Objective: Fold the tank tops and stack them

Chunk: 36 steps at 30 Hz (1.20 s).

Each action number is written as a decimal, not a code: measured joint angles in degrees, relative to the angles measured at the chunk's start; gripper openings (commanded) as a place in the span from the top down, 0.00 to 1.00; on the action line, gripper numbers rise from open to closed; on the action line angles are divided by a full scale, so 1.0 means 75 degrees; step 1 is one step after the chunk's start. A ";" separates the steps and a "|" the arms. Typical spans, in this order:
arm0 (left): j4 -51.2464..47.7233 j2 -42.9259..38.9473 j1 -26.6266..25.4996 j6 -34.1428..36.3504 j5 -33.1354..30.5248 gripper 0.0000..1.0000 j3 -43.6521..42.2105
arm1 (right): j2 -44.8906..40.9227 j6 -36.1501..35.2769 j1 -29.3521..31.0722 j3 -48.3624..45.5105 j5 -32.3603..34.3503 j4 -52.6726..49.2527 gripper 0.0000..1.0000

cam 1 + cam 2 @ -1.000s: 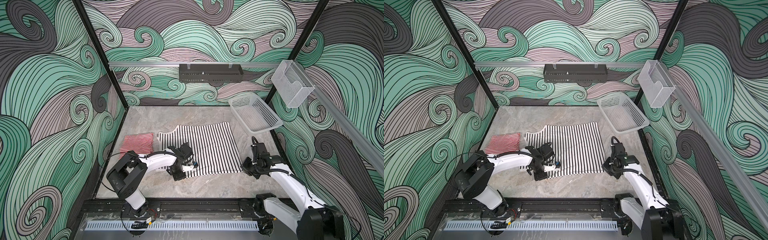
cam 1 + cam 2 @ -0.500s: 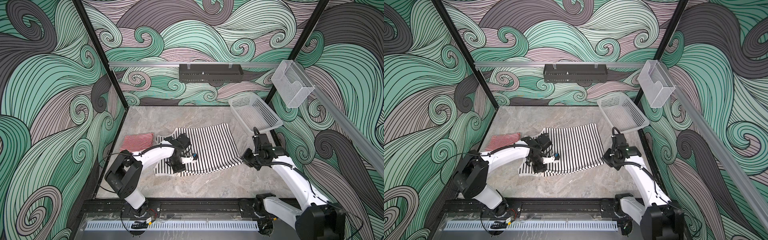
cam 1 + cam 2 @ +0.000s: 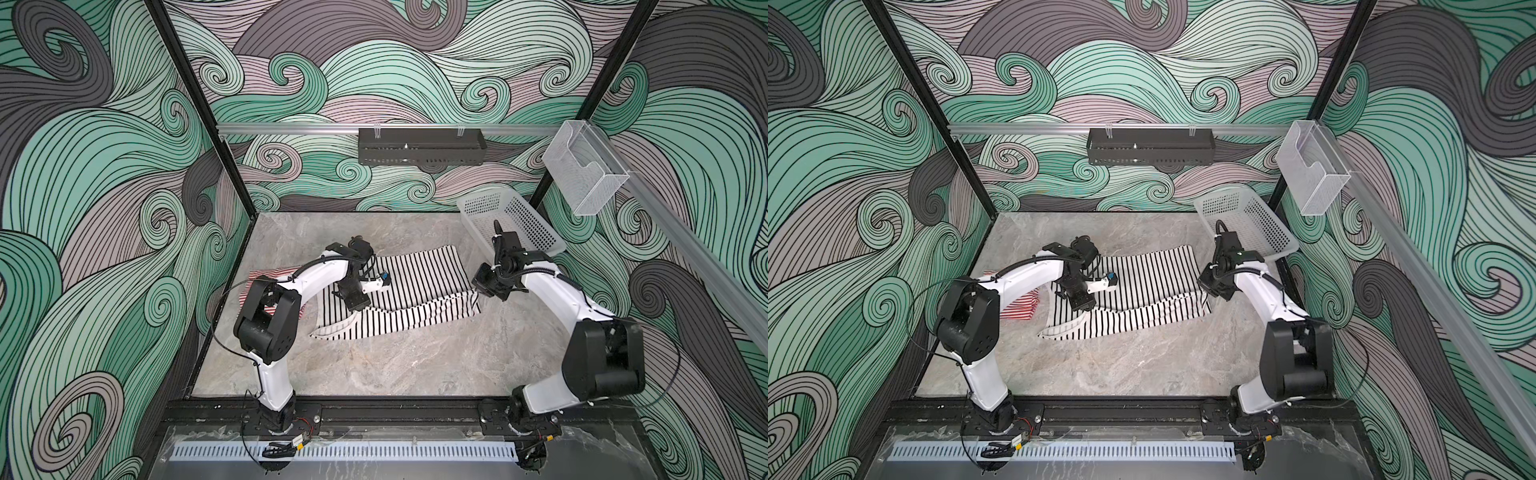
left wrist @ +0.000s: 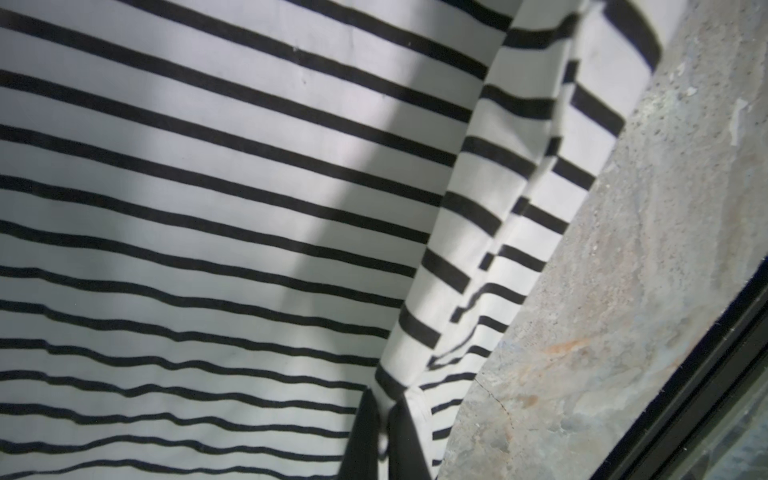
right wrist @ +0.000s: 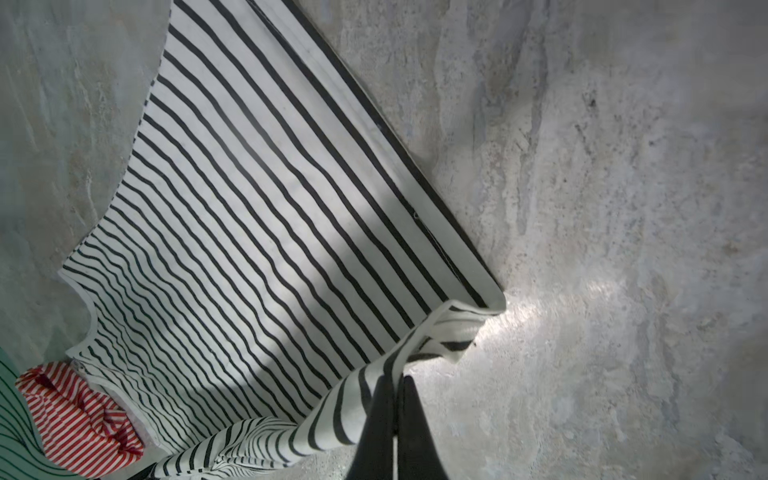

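Enclosure walls: printed swirl pattern in teal, mauve and grey on 3 visible sides. Floor: grey marble-look surface, evenly lit, soft shadows. 2 black corner posts at rear. Aluminium rail across back wall carries 1 black perforated tray. White wire-mesh holder hangs on right-side rail. White perforated basket in rear right corner.

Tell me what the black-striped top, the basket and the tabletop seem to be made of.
The black-striped tank top: soft matte knit, likely cotton; it drapes and creases. The basket: rigid white plastic, judging by its regular moulded holes. The tabletop: grey veined stone look, matte; real stone or printed laminate, I cannot tell.
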 measured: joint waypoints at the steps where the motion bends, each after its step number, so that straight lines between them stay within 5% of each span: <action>1: 0.0009 0.0117 0.0044 0.0012 -0.0009 1.00 0.0052 | 0.0224 -0.0050 -0.0009 0.0111 0.0000 0.0047 1.00; 11: 0.0076 0.0743 0.0326 -0.0198 -0.0134 1.00 0.0341 | 0.1612 -0.0391 -0.0012 0.0723 0.0192 0.0274 1.00; 13: 0.0090 0.0790 0.0326 -0.0321 -0.0192 0.94 0.0513 | 0.1652 -0.0417 -0.0012 0.0778 0.0230 0.0274 0.98; 21: 0.0399 0.1067 0.0326 -0.0938 -0.0828 0.77 0.0863 | 0.1632 -0.0577 0.0015 0.0921 0.0385 0.0405 0.56; 36: 0.0729 -0.1644 0.0329 -0.1416 -0.1341 0.76 -0.1810 | 0.0481 -0.0606 0.0892 -0.0764 0.0606 0.0557 0.57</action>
